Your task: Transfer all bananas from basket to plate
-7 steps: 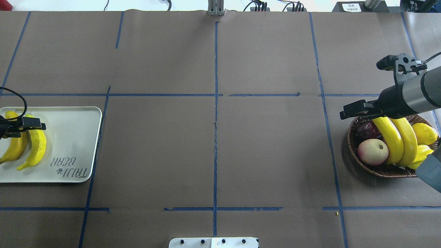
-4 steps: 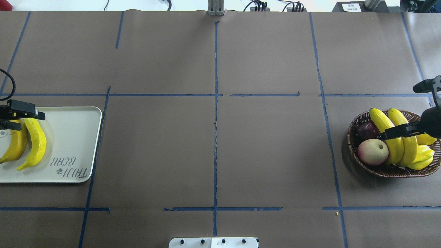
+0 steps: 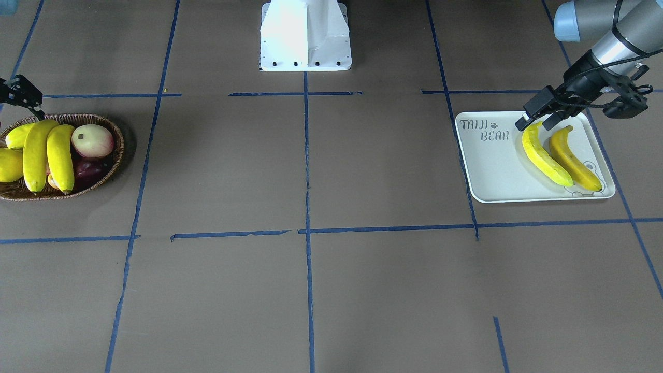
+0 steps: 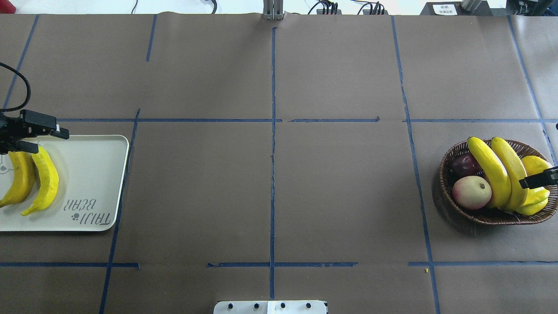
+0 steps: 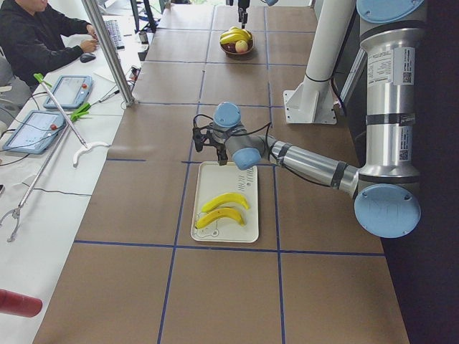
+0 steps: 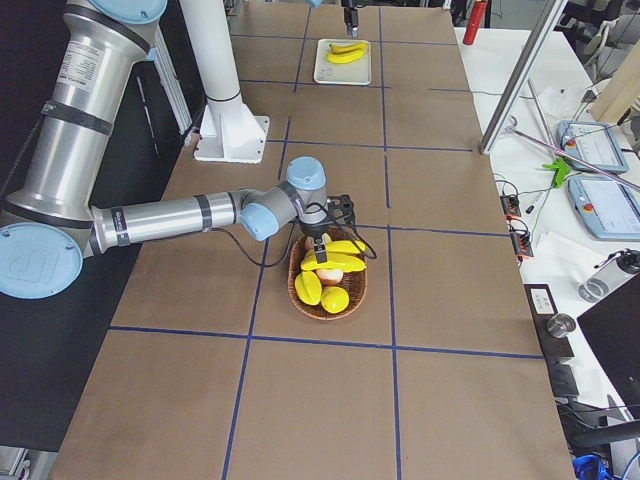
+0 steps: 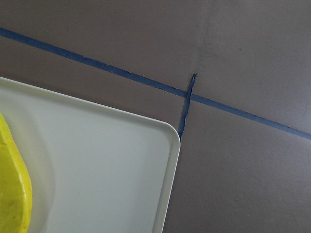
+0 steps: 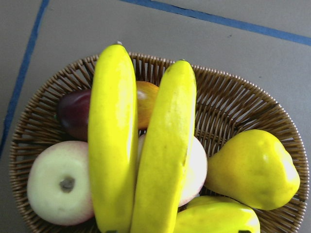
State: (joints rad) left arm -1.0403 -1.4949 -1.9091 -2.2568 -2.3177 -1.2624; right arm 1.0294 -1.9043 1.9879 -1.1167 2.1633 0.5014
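Two bananas (image 4: 490, 170) (image 8: 114, 136) lie side by side on top of the other fruit in the dark wicker basket (image 4: 442, 174) (image 8: 233, 107) at the right. Two more bananas (image 4: 47, 179) (image 3: 541, 153) rest on the white plate (image 4: 96, 174) (image 3: 492, 166) at the left. My left gripper (image 4: 52, 141) (image 3: 536, 122) hovers open and empty over the plate's far edge, just above the banana tips. My right gripper (image 4: 540, 179) (image 3: 20, 93) hangs over the basket's right side, mostly out of the overhead view. It looks open and holds nothing.
The basket also holds a pale apple (image 4: 471, 192), a dark red fruit (image 4: 464, 163), a yellow pear-like fruit (image 4: 534, 165) and a yellow-green fruit (image 4: 534, 203). The robot's white base (image 3: 305, 36) stands at the table's near middle. A person (image 5: 36, 36) sits beyond the far edge.
My left gripper has drawn back from the plate's bananas toward the plate's far edge. My right gripper has moved from the basket's far left across it to the right.
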